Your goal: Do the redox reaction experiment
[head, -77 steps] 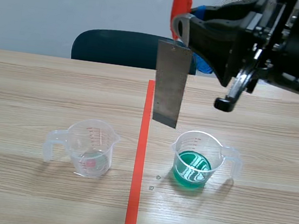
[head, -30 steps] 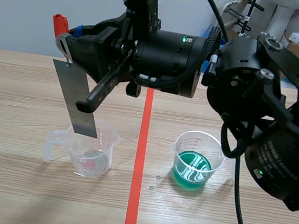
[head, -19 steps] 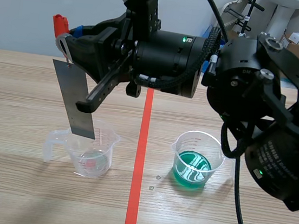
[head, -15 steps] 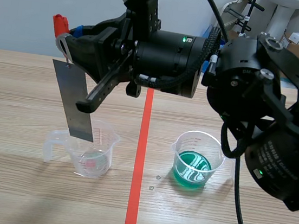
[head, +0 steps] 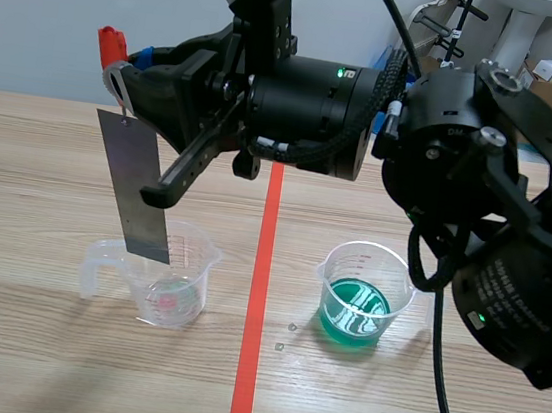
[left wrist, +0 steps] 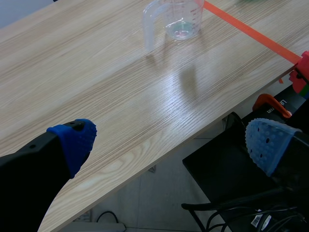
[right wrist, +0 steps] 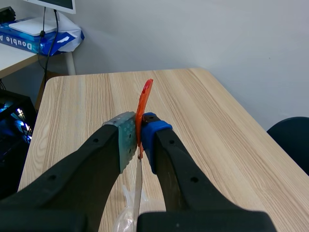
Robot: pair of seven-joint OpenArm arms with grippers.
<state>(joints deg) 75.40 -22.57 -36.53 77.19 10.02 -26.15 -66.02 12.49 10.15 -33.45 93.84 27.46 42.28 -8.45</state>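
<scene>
Lower end of grey metal strip (head: 138, 186) overlaps clear beaker (head: 180, 296); immersion cannot be determined. Right tool (right wrist: 137, 138) clamps red clip (right wrist: 145, 99); left tool (left wrist: 170, 142) spread wide.

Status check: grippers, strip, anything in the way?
Left gripper open, at table edge. Right gripper shut on clip; strip hangs over clear cup, tip near rim. Nothing blocks the cup.

Scene view: between the arms, close, facing across the table (head: 43, 138). Left wrist view: high behind the left gripper (left wrist: 170, 142), facing down; clear measuring cup (left wrist: 179, 19) far ahead, shared with scene view. Right wrist view: tight behind the right gripper (right wrist: 138, 137) and orange-red clip (right wrist: 144, 96), facing the table's end.
</scene>
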